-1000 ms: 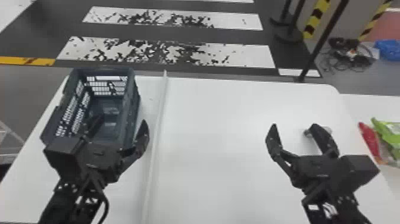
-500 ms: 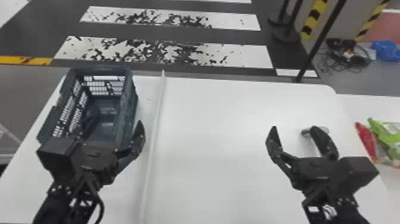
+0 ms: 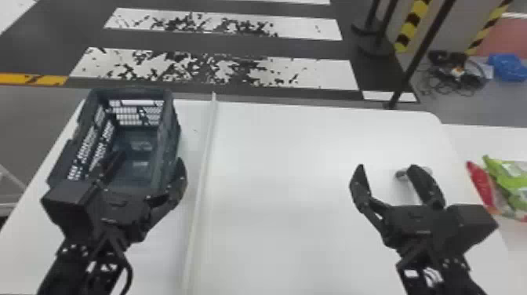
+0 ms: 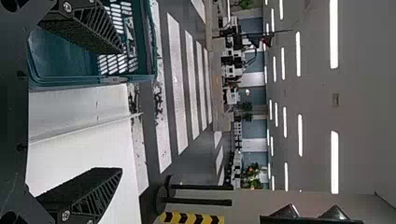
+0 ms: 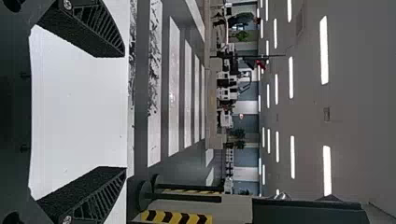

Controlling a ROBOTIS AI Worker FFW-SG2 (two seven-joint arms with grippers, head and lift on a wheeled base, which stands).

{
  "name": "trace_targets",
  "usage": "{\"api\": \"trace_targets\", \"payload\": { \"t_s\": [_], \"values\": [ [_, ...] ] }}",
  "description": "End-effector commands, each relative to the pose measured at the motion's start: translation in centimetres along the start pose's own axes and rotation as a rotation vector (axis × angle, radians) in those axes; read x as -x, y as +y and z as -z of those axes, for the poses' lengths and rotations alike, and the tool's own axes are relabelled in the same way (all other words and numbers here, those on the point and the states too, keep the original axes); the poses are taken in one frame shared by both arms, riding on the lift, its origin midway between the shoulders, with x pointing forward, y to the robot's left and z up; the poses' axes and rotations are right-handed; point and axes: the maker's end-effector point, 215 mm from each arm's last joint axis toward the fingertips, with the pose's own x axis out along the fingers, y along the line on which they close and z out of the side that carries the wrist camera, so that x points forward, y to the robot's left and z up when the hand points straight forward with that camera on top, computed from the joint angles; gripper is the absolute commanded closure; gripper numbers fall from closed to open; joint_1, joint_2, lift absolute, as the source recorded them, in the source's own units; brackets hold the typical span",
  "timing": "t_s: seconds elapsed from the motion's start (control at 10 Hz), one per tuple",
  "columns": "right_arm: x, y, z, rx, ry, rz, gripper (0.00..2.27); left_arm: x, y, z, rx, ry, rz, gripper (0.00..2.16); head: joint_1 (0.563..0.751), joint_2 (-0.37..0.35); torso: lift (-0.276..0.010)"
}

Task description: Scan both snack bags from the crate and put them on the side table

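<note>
Left tool (image 3: 151, 157): shifted slightly outward against crate (image 3: 170, 129); fingers parted, nothing gripped, probably being backed off.
Right tool (image 3: 386, 166): released, held above main counter (image 3: 294, 176), likely parked.
Snack bags, red bag (image 3: 482, 188) and green bag (image 3: 511, 176): laid together on side counter (image 3: 486, 137), presumably their goal.
Grey object (image 3: 402, 173): left by right tool, possibly the scanner, set down after use.
Bag layout: unchanged from earlier frame.
</note>
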Motion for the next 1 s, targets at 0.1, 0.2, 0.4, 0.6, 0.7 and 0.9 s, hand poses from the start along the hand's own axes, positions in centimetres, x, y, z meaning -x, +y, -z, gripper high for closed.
{"api": "trace_targets", "payload": {
  "t_s": [0.1, 0.2, 0.4, 0.6, 0.7, 0.9],
  "values": [
    [-0.21, -0.12, 0.31, -0.001, 0.004, 0.002, 0.06, -0.13, 0.07, 0.04, 0.001, 0.0, -0.002, 0.1, 0.695, -0.05, -0.087],
    [-0.28, -0.19, 0.43, -0.002, 0.006, 0.004, 0.06, -0.18, 0.07, -0.04, 0.002, -0.003, -0.003, 0.1, 0.695, -0.05, -0.087],
    [-0.29, -0.54, 0.68, -0.019, 0.008, 0.012, 0.06, -0.22, 0.1, 0.05, 0.005, -0.003, -0.006, 0.1, 0.695, -0.051, -0.087],
    [-0.36, -0.63, 0.41, -0.021, -0.005, 0.013, 0.06, -0.23, 0.09, 0.04, 0.007, -0.004, -0.008, 0.1, 0.695, -0.055, -0.087],
    [-0.25, -0.79, 0.43, -0.023, -0.005, 0.017, 0.06, -0.28, 0.1, -0.03, 0.008, -0.005, -0.009, 0.1, 0.695, -0.056, -0.087],
    [-0.24, -0.96, 0.13, -0.027, -0.016, 0.022, 0.06, -0.12, 0.01, -0.04, 0.018, -0.005, -0.014, 0.1, 0.695, -0.06, -0.087]
  ]
}}
